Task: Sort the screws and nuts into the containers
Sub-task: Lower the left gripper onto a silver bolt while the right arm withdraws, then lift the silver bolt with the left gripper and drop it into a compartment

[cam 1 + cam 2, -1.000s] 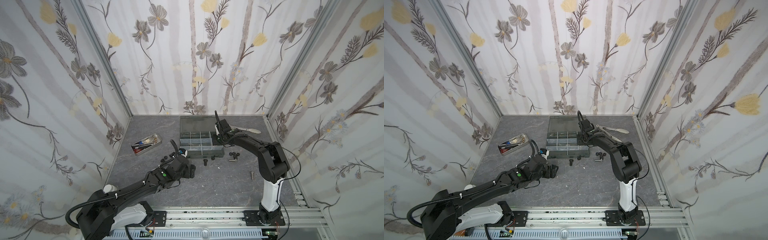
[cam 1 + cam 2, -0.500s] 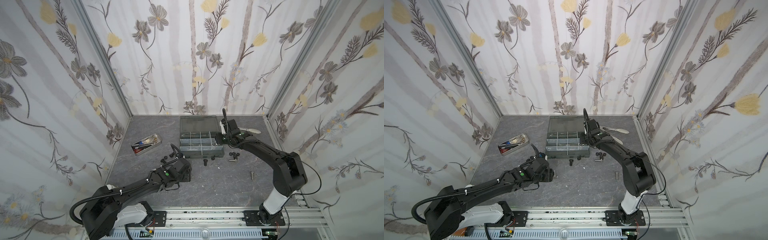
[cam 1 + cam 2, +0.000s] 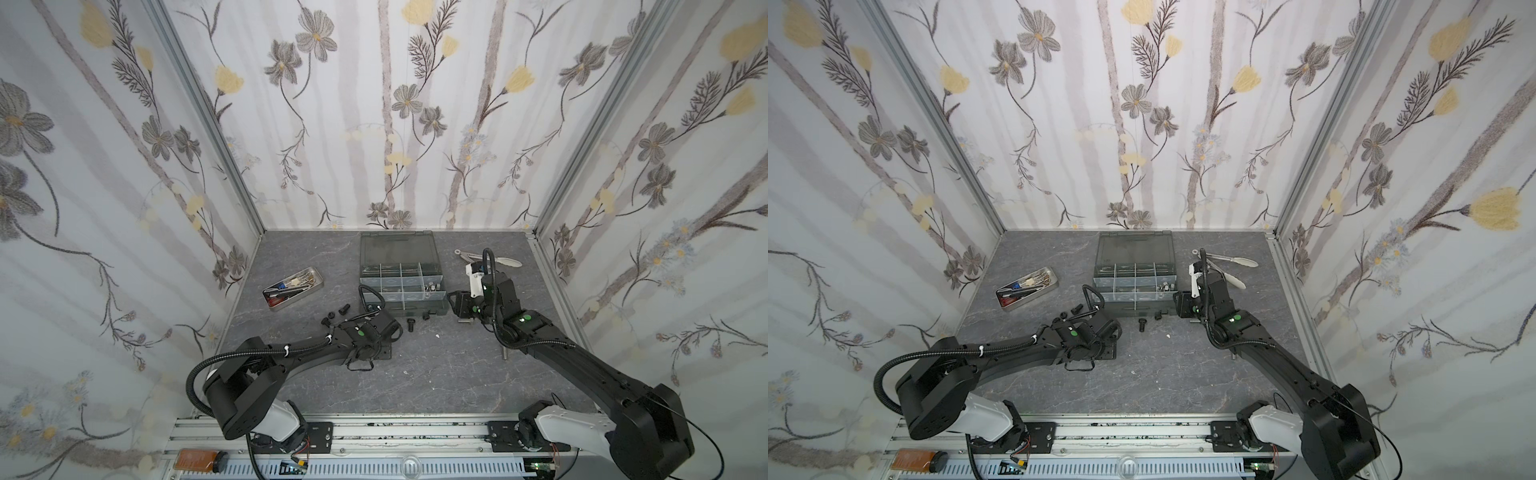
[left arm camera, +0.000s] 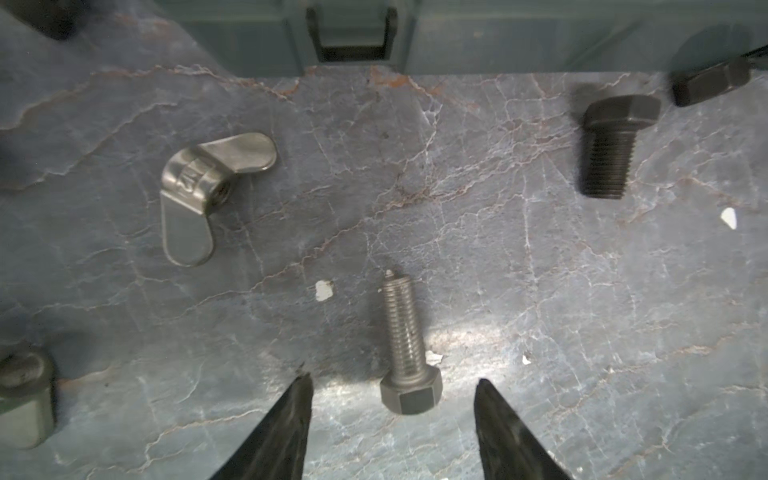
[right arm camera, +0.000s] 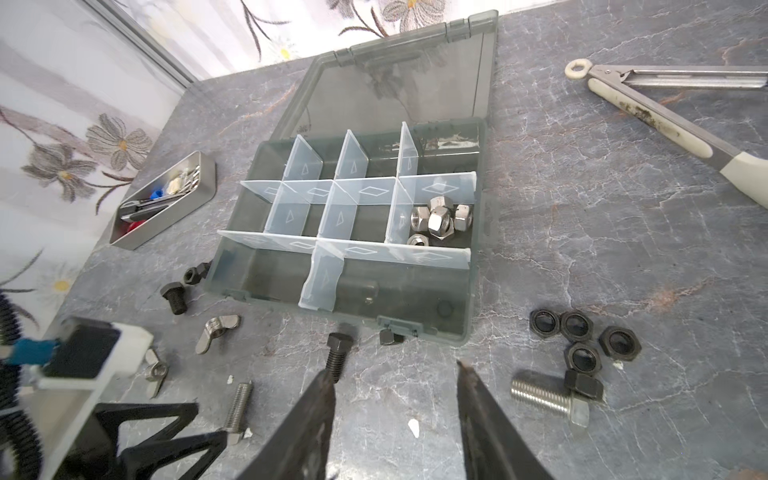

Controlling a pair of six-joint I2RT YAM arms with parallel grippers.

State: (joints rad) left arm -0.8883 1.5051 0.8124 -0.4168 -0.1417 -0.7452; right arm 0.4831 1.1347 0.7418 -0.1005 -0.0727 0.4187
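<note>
The left gripper was open, jaws apart on either side of the head of a silver hex bolt lying flat on the table before the organizer box. The pick-up called for centring first, then closing squarely across the head's flats (a corner grip would likely spin it). The right gripper hovered open and empty; silver hex nuts sat in one compartment.

Robot test booth: floral-papered walls, aluminium mounting rail.
</note>
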